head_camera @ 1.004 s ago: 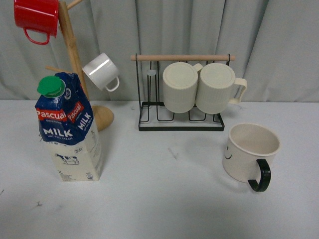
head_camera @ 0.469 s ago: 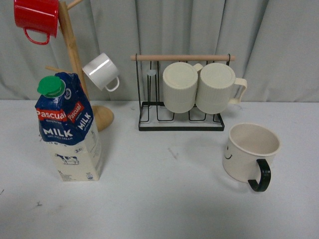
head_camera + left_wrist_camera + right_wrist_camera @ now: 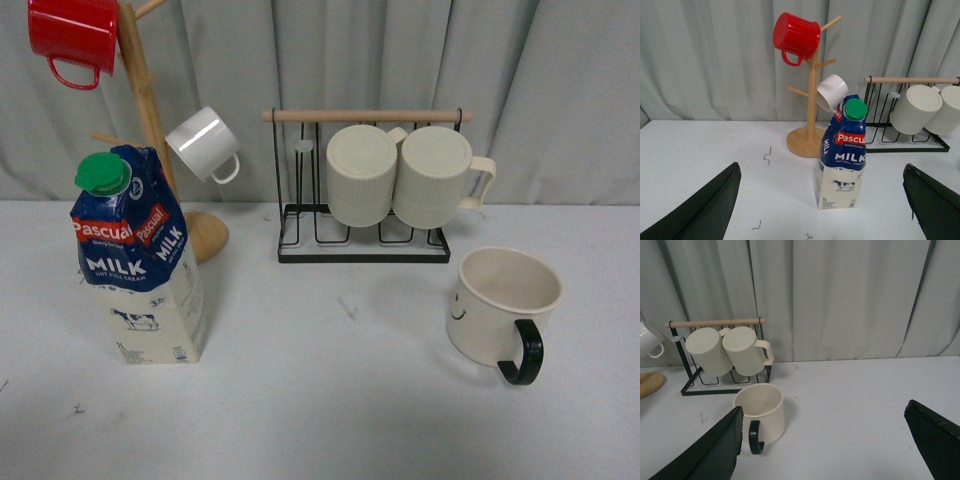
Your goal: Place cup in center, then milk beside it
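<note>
The cup (image 3: 503, 303), a wide cream mug with a black handle and a smiley face, stands upright on the white table (image 3: 330, 400) at the right. At the left stands the milk (image 3: 140, 260), an upright blue and cream carton with a green cap. Neither gripper shows in the front view. In the left wrist view my left gripper (image 3: 821, 166) is open, with the milk (image 3: 842, 165) some way ahead between its spread fingers (image 3: 705, 210). My right gripper (image 3: 825, 407) is open too. The cup (image 3: 762, 410) stands ahead of it, close to one finger (image 3: 710, 450), handle turned towards the camera.
A wooden mug tree (image 3: 150, 120) with a red mug (image 3: 72, 35) and a small white mug (image 3: 203, 143) stands behind the milk. A black wire rack (image 3: 365, 200) holding two ribbed cream mugs (image 3: 400, 175) stands at the back centre. Grey curtain (image 3: 560, 90) closes the back.
</note>
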Robot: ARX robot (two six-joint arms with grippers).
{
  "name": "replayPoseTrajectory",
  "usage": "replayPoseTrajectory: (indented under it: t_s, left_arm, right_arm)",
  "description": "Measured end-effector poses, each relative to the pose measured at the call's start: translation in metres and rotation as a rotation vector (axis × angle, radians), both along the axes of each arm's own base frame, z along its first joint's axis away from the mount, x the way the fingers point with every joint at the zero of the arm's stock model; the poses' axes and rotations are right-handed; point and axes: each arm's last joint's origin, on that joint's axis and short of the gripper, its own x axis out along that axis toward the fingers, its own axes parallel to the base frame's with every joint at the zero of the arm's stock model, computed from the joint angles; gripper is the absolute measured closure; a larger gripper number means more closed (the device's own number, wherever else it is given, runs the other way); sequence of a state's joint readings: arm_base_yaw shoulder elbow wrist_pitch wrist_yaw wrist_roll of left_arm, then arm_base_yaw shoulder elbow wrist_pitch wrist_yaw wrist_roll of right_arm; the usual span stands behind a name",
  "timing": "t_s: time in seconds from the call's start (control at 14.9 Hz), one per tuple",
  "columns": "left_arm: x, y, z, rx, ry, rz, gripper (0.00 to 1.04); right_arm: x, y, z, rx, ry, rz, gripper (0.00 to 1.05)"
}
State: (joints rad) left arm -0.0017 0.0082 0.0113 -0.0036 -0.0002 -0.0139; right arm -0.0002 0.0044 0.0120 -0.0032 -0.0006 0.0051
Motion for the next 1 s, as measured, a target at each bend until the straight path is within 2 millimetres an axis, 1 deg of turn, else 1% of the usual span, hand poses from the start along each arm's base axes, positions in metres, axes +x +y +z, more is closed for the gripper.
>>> replayPoseTrajectory:
  t_s: [0.54, 0.6, 0.67, 0.74, 0.8, 0.87, 0.94, 1.0]
  left_arm:
    - [0.0, 0.0, 0.0, 0.0, 0.0, 0.0, 0.07]
    - [0.0, 0.0, 0.0, 0.0, 0.0, 0.002, 0.07]
    - [0.0, 0.0, 0.0, 0.0, -0.001, -0.003, 0.07]
    - [0.0, 0.0, 0.0, 0.0, 0.0, 0.003, 0.07]
    - [0.0, 0.0, 0.0, 0.0, 0.0, 0.0, 0.07]
    - [0.0, 0.0, 0.0, 0.0, 0.0, 0.001, 0.07]
    - [0.0, 0.0, 0.0, 0.0, 0.0, 0.001, 0.07]
    - [0.0, 0.0, 0.0, 0.0, 0.0, 0.001, 0.07]
  right_arm:
    - [0.0, 0.0, -0.001, 0.003, 0.016, 0.016, 0.06]
    - [0.003, -0.003, -0.002, 0.03, 0.108, 0.135, 0.06]
    - [0.013, -0.008, 0.003, 0.069, 0.145, 0.216, 0.06]
    - [0.024, -0.012, 0.011, 0.107, 0.145, 0.28, 0.06]
    - [0.075, -0.01, 0.032, 0.11, 0.087, 0.3, 0.06]
    - [0.157, 0.006, 0.022, 0.133, 0.277, 0.111, 0.06]
    - [0.221, 0.022, 0.004, 0.154, 0.468, -0.007, 0.06]
    - [0.255, 0.024, -0.001, 0.196, 0.557, -0.039, 0.06]
